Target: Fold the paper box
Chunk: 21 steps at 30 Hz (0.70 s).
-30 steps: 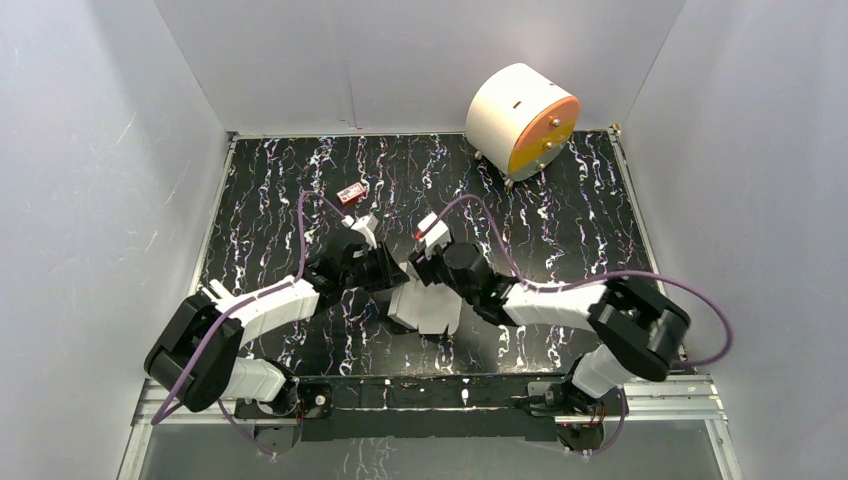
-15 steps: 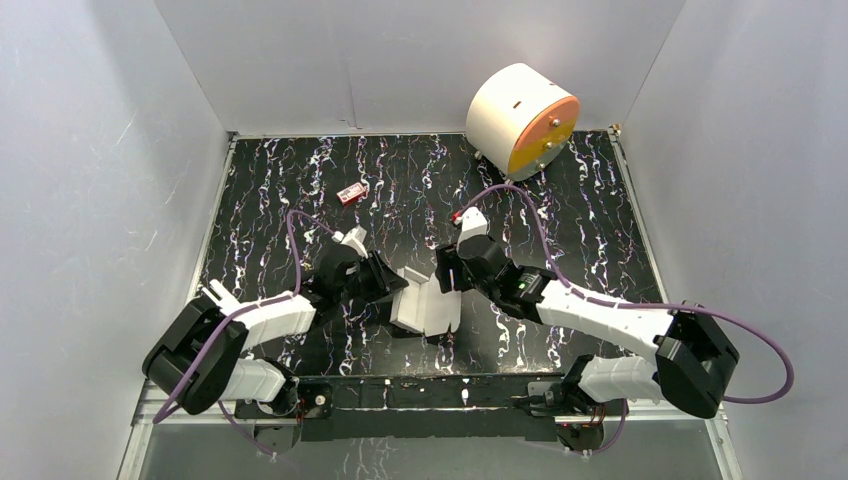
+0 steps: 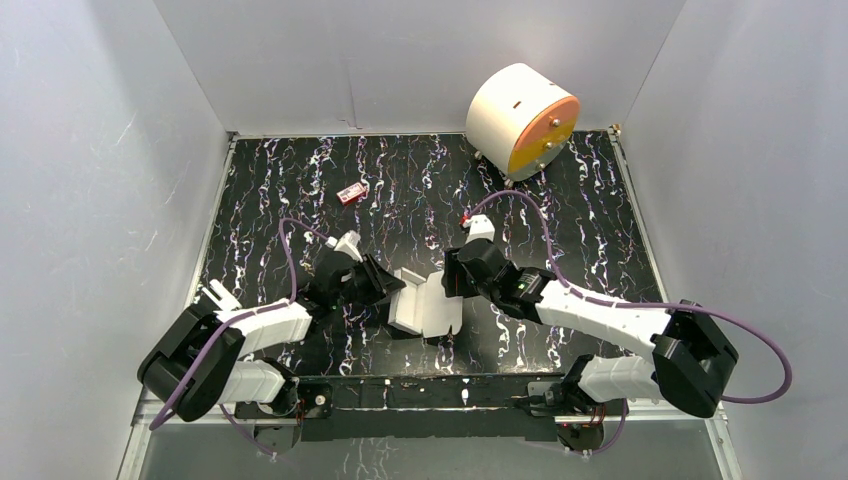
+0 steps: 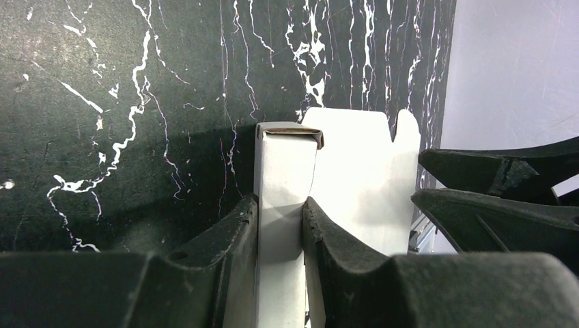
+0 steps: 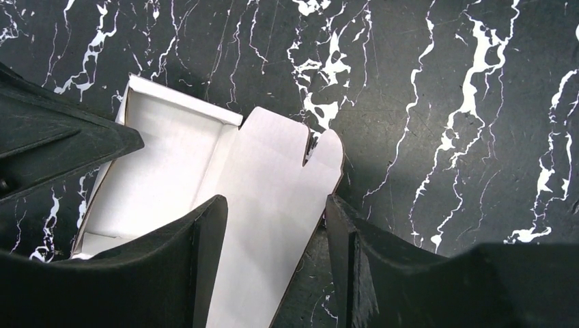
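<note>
Box (image 3: 425,305): white, half folded, flap (image 5: 273,164) open, at the near middle of the table (image 3: 560,200).
Left gripper (image 4: 281,212): fingers narrow, pinching the box's upright side.
Right gripper (image 5: 276,219): fingers wide, straddling the flap, not gripping.

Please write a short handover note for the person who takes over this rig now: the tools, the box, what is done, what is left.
Left tool: shut on one side wall of the paper box.
Right tool: open, astride the lid flap, no grip.
Box: between both tools.
Done: body formed, top open.
Left: probably fold the lid flap over and tuck it in.
</note>
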Each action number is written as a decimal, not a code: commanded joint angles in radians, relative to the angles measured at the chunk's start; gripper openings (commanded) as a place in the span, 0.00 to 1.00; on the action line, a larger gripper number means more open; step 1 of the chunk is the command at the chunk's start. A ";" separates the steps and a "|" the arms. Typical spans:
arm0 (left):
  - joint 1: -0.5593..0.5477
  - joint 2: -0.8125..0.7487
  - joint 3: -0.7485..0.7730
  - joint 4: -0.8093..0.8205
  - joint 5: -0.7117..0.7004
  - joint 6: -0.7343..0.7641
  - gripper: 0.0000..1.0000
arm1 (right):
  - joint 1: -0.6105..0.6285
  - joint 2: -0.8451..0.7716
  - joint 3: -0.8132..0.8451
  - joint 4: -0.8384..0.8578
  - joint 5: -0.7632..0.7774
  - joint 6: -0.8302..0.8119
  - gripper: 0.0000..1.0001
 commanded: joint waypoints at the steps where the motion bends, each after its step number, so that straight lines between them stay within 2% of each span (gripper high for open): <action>1: -0.003 -0.020 -0.021 0.009 -0.038 -0.010 0.19 | 0.006 -0.034 0.009 -0.053 0.020 0.041 0.63; 7: -0.003 -0.004 -0.028 0.028 -0.048 -0.020 0.19 | 0.004 -0.078 -0.006 -0.069 0.018 0.050 0.64; 11: -0.003 0.010 -0.027 0.043 -0.041 -0.028 0.19 | 0.004 -0.063 -0.021 -0.014 -0.042 0.055 0.62; 16: -0.003 0.008 -0.030 0.056 -0.040 -0.034 0.19 | 0.003 -0.012 -0.016 0.020 -0.081 0.046 0.50; 21: -0.003 -0.004 -0.037 0.075 -0.045 -0.037 0.20 | -0.007 0.021 -0.011 0.038 -0.117 0.028 0.29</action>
